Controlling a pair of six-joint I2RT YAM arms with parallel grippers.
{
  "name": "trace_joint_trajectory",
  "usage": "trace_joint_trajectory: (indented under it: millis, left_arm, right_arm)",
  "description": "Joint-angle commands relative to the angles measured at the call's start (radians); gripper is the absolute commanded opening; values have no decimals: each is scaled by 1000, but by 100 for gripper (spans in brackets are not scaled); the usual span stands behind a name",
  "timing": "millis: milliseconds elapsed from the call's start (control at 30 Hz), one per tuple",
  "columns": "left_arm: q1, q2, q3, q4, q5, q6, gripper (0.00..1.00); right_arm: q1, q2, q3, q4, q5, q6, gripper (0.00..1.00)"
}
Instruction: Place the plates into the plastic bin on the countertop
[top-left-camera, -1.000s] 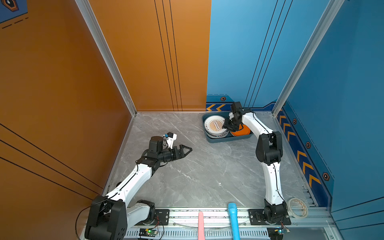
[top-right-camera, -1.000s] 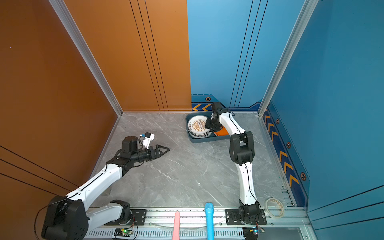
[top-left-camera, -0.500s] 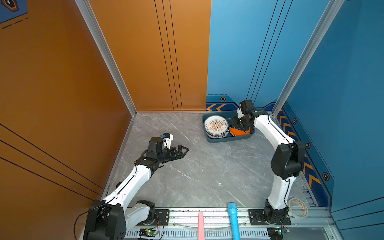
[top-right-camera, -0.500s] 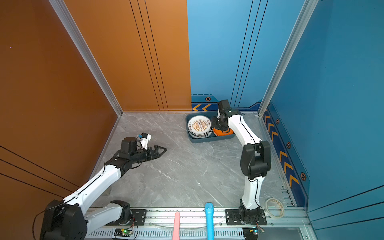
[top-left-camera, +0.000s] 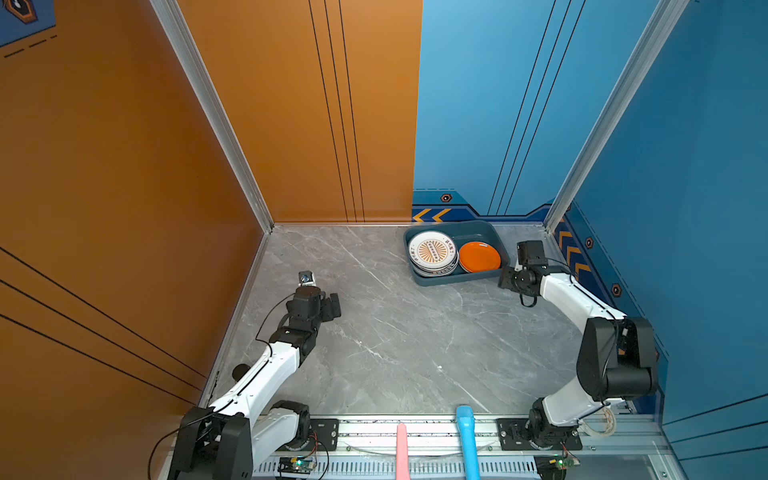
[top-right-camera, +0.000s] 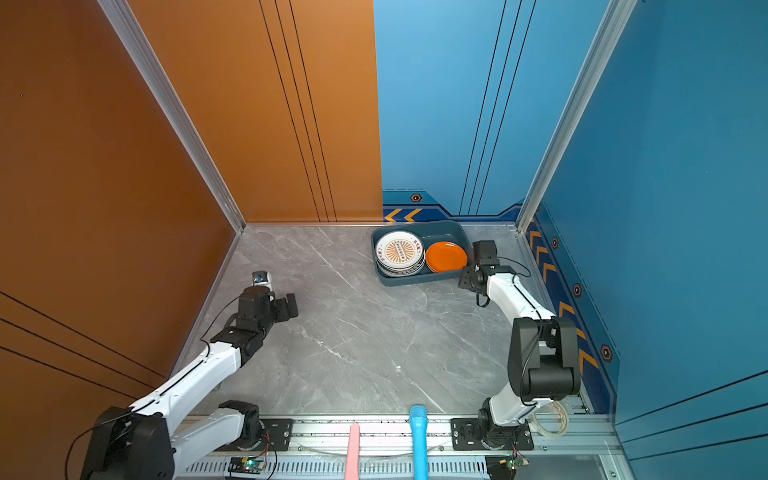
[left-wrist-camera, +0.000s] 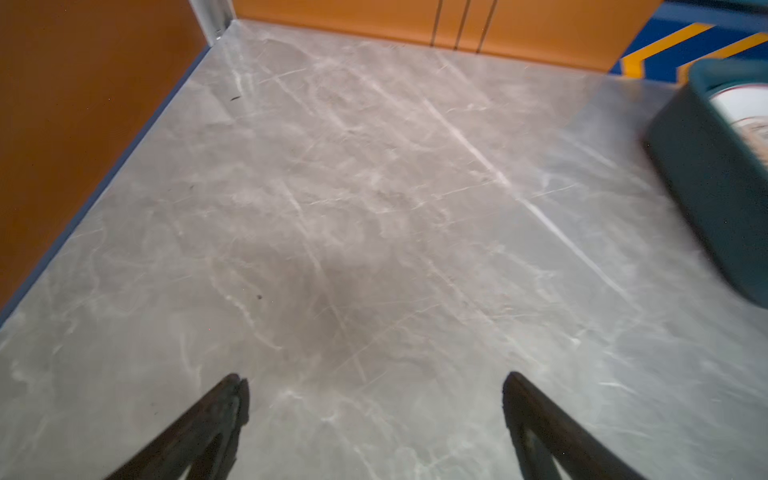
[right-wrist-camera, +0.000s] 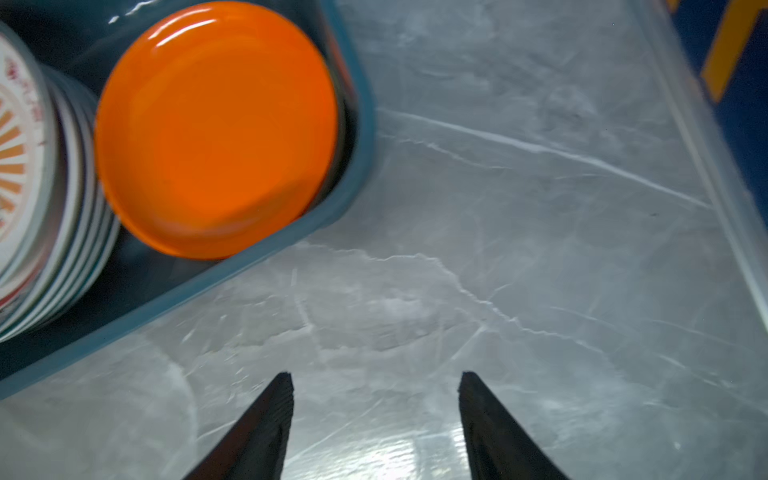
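Looks all but done: orange plate beside the white stack in the bin, no plates on the counter, left claw wide, right claw parted, both empty.

Both arms share 1 build: white tubular links between matte-black joint housings. The left arm has a black cable looping beside its upper link and a silver-and-blue camera on its wrist. The right arm bears a black boxy module at its wrist, with a black cable loop beneath. Each base sits on a black plate with silver screws. The left gripper and right gripper have black tapering fingers, the right's ribbed.
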Motion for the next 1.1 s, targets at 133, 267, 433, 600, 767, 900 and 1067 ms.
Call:
trace_joint_trajectory:
  millis: [133,267,433,600,767,900,1067]
  left_arm:
    - [110,58,-110,414,5,70,98]
    - [124,169,-161,610,59,127,98]
    - [130,243,-147,668,91,163,98]
    - [148,251,-143,674,126,170,98]
    - [149,421,-201,979,149,204,98]
    - [90,470,-168,960,145,277,98]
    - [64,476,-149,938,24,268,98]
  right_arm:
    - [-5,-145,-350,599,105,-120,68]
    - [-12,-207,-457,735,139,-125,68]
    - [-38,-252,-574,875,90,-117,69]
    - [-53,-243,-671,1034,6,-124,69]
    - [-44,-164,-675,1144,46,-150,69]
    - [-19,-88,-744,1335,75,-168,80]
    - [17,-53,-675,1235,148,-189,100]
